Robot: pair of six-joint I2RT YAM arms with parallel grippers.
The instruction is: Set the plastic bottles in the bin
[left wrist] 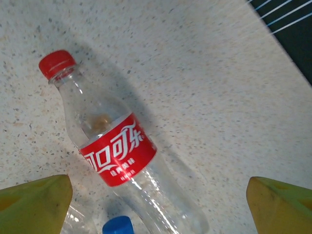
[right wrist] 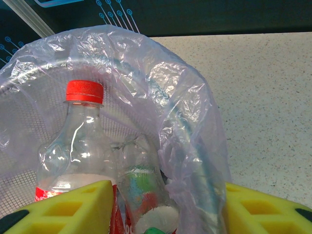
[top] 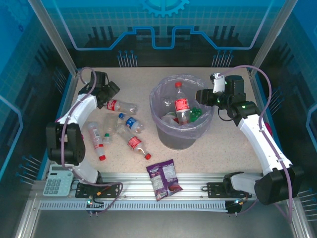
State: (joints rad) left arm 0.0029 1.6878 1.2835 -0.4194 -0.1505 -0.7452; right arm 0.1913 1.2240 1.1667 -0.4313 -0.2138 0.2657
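Note:
The grey bin (top: 174,138) with its lavender bag stands mid-table and holds an upright red-capped bottle (top: 181,105) and other bottles. In the right wrist view that red-capped bottle (right wrist: 80,141) and a green-labelled bottle (right wrist: 146,192) stand inside the bag (right wrist: 190,122). My right gripper (top: 201,95) (right wrist: 168,214) is open, straddling the bin's right rim. My left gripper (top: 109,94) (left wrist: 158,214) hangs open just above a lying red-labelled bottle (top: 121,105) (left wrist: 117,151), not touching it. A blue-labelled bottle (top: 132,123), its blue cap (left wrist: 118,225) on, and two more red-labelled bottles (top: 137,145) (top: 96,139) lie on the table.
A small green-capped bottle (top: 106,138) lies among the loose ones. A purple snack packet (top: 165,179) rests at the front edge, and a calculator (top: 58,181) sits at the front left. Aluminium frame posts and blue walls surround the table.

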